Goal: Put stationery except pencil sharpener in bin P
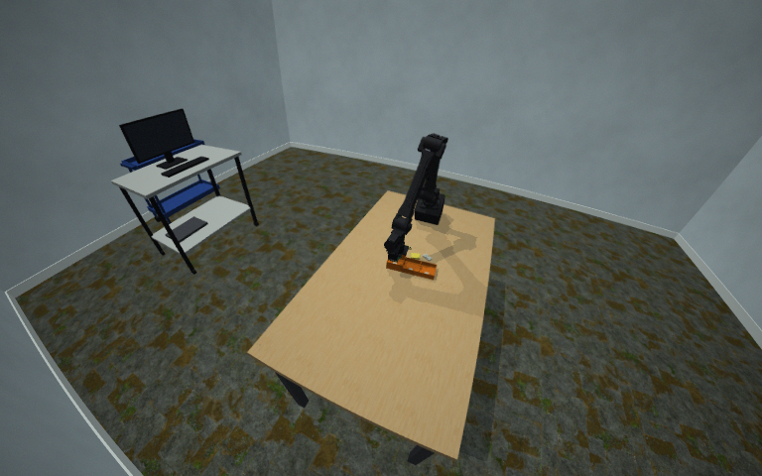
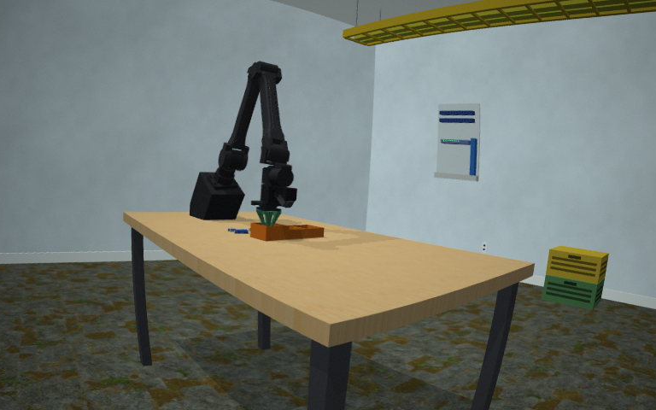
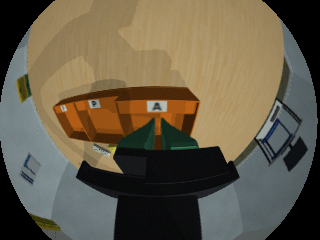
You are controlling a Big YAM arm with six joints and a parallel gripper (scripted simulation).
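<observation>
An orange row of three joined bins (image 1: 411, 267) stands on the table near the arm's base; it also shows in the exterior view (image 2: 286, 231) and in the wrist view (image 3: 130, 115). Each bin has a small label; two of them read A and P. My gripper (image 2: 267, 219) has green fingers that are slightly apart, with nothing visible between them. It hangs just above the end bin on the arm's side (image 3: 159, 135). A small yellow thing (image 1: 415, 255) and a small white thing (image 1: 427, 257) lie on the table behind the bins. A small blue thing (image 2: 238, 231) lies beside the bins.
The arm's black base (image 2: 216, 202) stands at the table's far end. A desk with a monitor (image 1: 159, 136) stands on the floor to the left. Yellow and green crates (image 2: 575, 277) sit by the right wall.
</observation>
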